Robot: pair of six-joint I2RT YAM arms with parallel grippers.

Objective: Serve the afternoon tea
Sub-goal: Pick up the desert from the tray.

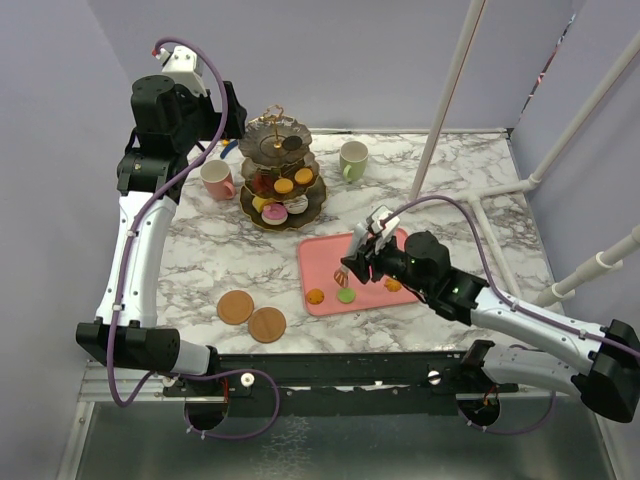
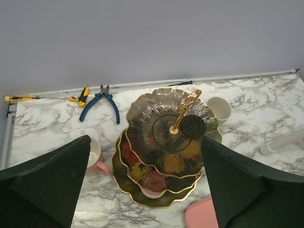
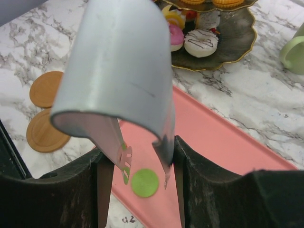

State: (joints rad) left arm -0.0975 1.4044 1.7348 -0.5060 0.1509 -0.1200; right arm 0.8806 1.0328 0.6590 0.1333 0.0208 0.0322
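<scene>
The dark three-tier stand [image 1: 282, 180] holds several pastries; a dark cookie [image 2: 192, 126] lies on its top tier [image 2: 166, 142]. The pink mug [image 1: 216, 180] stands left of it, the pale-green mug [image 1: 353, 160] to its right. Two brown coasters [image 1: 236, 307] [image 1: 267, 324] lie at the front. My right gripper [image 3: 137, 185] is shut on grey tongs [image 3: 123, 71]. The tong tips hang open just above a green cookie [image 3: 144, 183] on the pink tray [image 3: 228, 142]. My left gripper [image 2: 145, 183] is open and empty, high above the stand.
Two orange cookies [image 1: 315, 296] [image 1: 392, 285] also lie on the pink tray [image 1: 330, 262]. Blue-handled pliers [image 2: 100, 102] and a yellow tool [image 2: 81, 96] lie by the back wall. White pipes [image 1: 450, 90] rise at the right.
</scene>
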